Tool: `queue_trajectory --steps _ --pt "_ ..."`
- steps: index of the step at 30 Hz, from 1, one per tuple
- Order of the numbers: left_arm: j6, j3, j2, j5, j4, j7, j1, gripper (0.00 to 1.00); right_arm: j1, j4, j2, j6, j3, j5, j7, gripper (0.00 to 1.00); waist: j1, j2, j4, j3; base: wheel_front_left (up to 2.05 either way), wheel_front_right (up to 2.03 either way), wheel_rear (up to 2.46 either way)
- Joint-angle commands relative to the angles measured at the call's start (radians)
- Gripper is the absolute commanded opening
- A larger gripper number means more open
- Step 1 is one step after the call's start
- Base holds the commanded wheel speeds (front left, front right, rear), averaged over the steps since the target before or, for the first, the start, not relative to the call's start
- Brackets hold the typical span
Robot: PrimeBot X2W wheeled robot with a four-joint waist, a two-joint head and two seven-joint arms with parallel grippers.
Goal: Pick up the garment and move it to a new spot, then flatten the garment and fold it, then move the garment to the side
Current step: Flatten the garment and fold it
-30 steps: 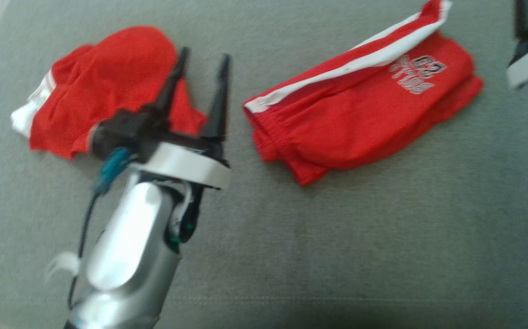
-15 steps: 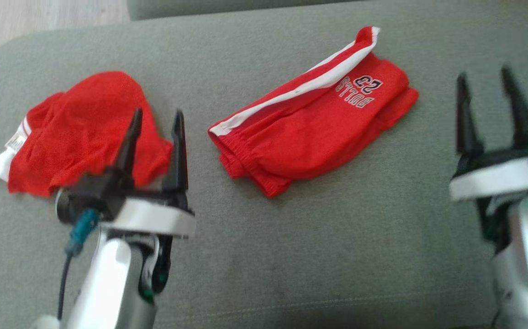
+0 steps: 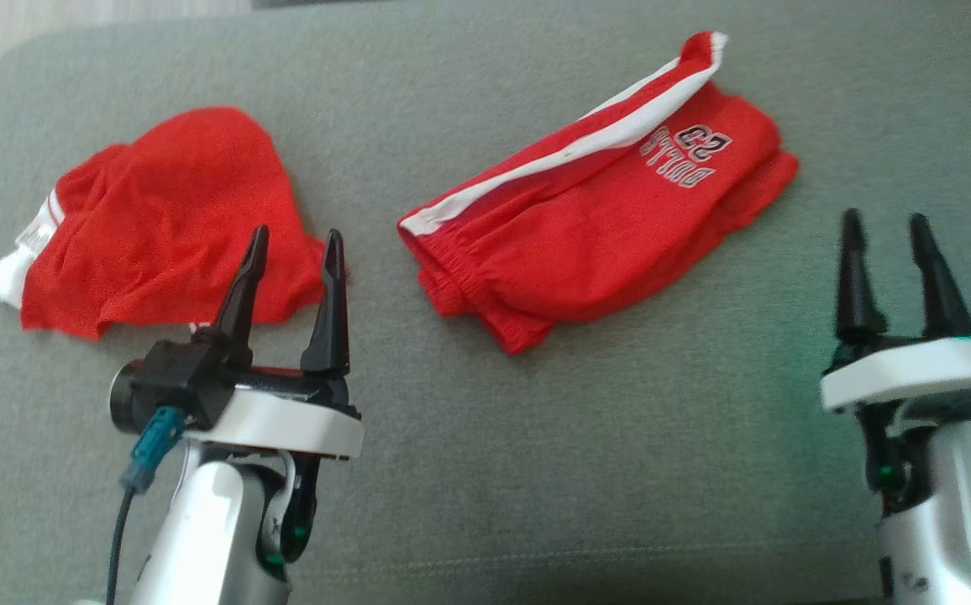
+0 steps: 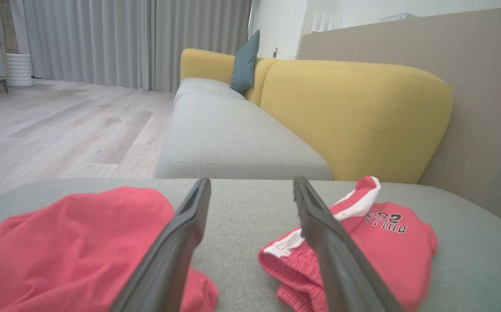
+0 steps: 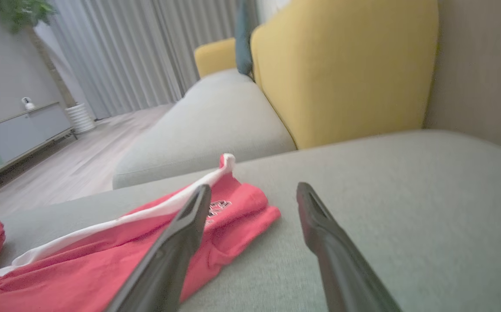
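Two red garments lie on the grey cushion (image 3: 620,437). A rumpled red garment (image 3: 166,210) with a white edge sits at the left, also in the left wrist view (image 4: 73,242). Folded red shorts (image 3: 586,244) with a white stripe and number print lie in the middle right (image 4: 389,242) (image 5: 103,255). My left gripper (image 3: 297,235) (image 4: 252,182) is open, its tips at the near right edge of the rumpled garment, holding nothing. My right gripper (image 3: 884,218) (image 5: 254,187) is open and empty over bare cushion, right of the shorts.
A yellow backrest (image 4: 354,117) rises behind the cushion, with a second grey seat (image 4: 229,138) and a teal pillow (image 4: 245,63) beyond. Wooden floor (image 4: 60,125) lies past the cushion's left edge. A grey cabinet (image 5: 21,130) stands far off.
The head camera has shifted. Relative to the garments, my left gripper has drawn back from over the rumpled one, and my right gripper has pulled back to the near right. Both stay open.
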Motion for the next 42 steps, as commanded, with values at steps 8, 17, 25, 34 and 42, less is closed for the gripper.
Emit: queue_trajectory --steps 8,17,25,34,42 --pt "-0.005 -0.016 0.009 -0.014 -0.021 -0.005 -0.074 1.00 -0.184 0.152 0.008 0.003 -0.100 0.345 0.180 1.00 0.0001 0.0000 0.099 0.102 0.00 0.00 0.00" --pt "-0.003 -0.071 0.009 -0.022 0.007 -0.005 -0.086 1.00 -0.340 0.365 0.009 0.003 -0.186 0.526 0.266 1.00 0.0001 0.0000 0.168 0.146 0.00 0.00 0.00" --pt "0.007 -0.130 0.009 -0.022 0.010 -0.005 -0.091 1.00 -0.441 0.510 0.009 0.003 -0.239 0.550 0.319 1.00 0.0001 0.0000 0.206 0.159 0.00 0.00 0.00" --pt "0.020 -0.139 0.009 -0.033 -0.006 -0.005 -0.107 1.00 -0.530 0.626 0.009 0.003 -0.260 0.437 0.366 1.00 0.0001 0.0000 0.227 0.165 0.00 0.00 0.00" --pt "0.033 -0.124 0.009 -0.047 -0.023 -0.005 -0.111 1.00 -0.566 0.628 0.008 0.003 -0.285 0.327 0.309 0.00 0.0001 0.0000 0.207 0.154 0.00 0.00 0.00"
